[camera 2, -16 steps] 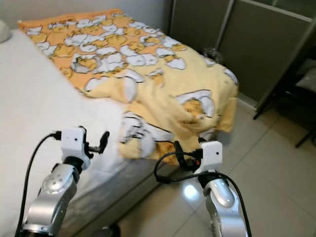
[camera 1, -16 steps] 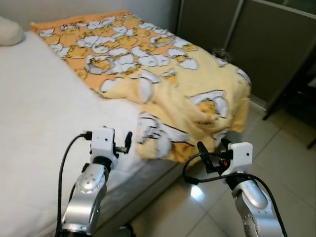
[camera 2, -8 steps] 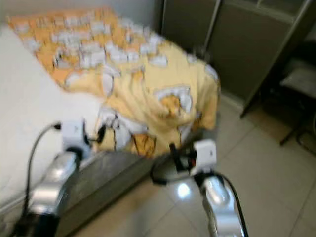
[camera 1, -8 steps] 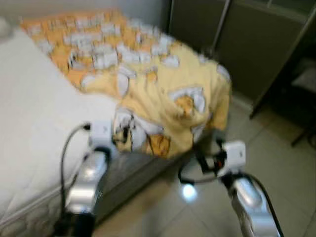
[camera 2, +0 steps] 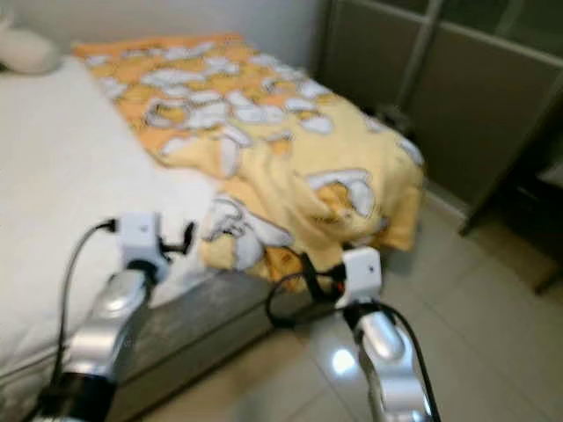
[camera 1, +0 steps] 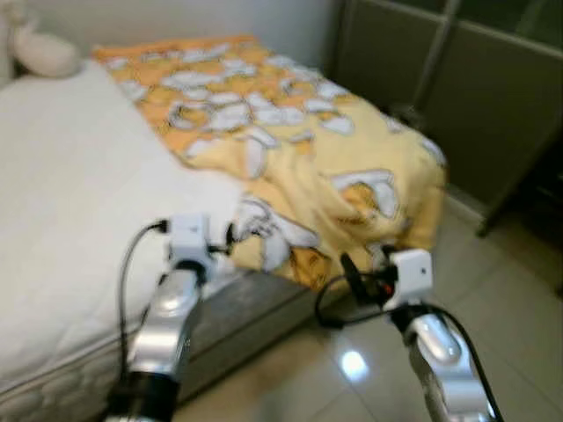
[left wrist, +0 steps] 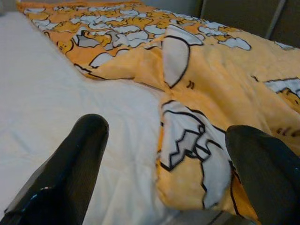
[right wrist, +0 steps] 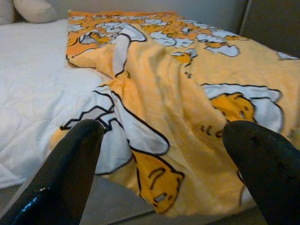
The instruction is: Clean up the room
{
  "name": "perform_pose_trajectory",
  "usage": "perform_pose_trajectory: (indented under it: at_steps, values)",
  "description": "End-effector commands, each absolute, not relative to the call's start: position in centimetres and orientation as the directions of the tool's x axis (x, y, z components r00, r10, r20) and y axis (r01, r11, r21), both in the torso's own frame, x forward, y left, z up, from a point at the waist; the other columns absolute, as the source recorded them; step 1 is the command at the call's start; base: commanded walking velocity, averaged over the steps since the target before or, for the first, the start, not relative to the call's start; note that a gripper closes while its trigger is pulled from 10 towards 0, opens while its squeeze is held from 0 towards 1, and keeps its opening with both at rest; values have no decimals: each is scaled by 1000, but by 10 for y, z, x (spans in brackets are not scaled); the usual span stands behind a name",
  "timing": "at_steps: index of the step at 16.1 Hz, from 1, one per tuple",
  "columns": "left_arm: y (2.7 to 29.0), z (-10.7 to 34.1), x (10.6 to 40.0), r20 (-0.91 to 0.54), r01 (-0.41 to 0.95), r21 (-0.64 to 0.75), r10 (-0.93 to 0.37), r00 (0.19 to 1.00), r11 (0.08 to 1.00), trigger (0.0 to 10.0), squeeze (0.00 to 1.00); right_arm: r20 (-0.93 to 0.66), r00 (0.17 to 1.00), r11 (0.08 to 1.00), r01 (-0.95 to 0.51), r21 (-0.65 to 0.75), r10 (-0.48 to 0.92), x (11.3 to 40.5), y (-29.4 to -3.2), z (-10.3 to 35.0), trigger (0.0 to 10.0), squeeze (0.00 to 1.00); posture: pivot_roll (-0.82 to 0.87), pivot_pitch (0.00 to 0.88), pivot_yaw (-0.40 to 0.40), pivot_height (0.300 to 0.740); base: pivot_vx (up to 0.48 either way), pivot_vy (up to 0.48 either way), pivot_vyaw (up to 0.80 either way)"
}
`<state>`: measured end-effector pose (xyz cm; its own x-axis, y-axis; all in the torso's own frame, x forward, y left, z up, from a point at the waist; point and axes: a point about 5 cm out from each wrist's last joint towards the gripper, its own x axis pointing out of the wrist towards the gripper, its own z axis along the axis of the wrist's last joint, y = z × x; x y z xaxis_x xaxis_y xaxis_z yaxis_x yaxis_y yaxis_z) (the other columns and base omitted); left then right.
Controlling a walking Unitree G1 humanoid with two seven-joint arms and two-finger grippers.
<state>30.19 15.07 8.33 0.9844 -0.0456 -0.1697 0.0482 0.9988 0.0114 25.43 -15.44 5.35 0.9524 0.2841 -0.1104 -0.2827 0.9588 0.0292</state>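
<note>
I am in a bedroom, before a bed (camera 1: 70, 220) with a white sheet, a pale tiled floor (camera 1: 501, 290) on my right and dark cupboard doors (camera 1: 493, 105) behind. A yellow and orange blanket (camera 1: 290, 149) with a cartoon print lies on the far side of the bed; its near corner is crumpled and hangs over the edge of the mattress. A pillow (camera 1: 44, 54) rests at the head of the bed.

Compared with one second ago, the whole picture has shifted, so my head has moved, not the blanket. It lies in the same rumpled way. My arms, however, are now closer to it. My left pincer (left wrist: 164, 154) has its fingers wide apart, with the white-patterned corner of the blanket between them but not yet clamped. My right pincer (right wrist: 164, 154) is also spread open, facing the hanging fold just in front of the bed's edge.

I judge that I have finished approaching and that the next step is to grip this corner with my left pincer, then pull the blanket flat. Nothing is held yet, so the tidying of the bed has not really begun.
</note>
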Motion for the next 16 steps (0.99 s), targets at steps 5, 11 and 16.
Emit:
perform_pose_trajectory:
  at_steps: [5, 11, 16]
  values:
    - [154, 83, 307, -181, 44, 42, -35, 983, 998, 10000, 0, -85, 951, 955, -295, 23, 296, 256, -149, 57, 10000, 24, -28, 0, -42, 740, 472, 0, 0]
    - [175, 60, 328, -316, -49, 64, 67, 947, 997, 10000, 0, -185, 892, 910, -412, 47, 413, 224, -157, 46, 10000, 31, -109, 98, -103, 740, 77, 0, 0]
    - [163, 42, 329, -392, 23, -34, -35, 919, 999, 10000, 0, -313, 830, 885, -455, 99, 462, 184, -170, 39, 10000, 27, -199, 185, -150, 740, 0, 0, 0]
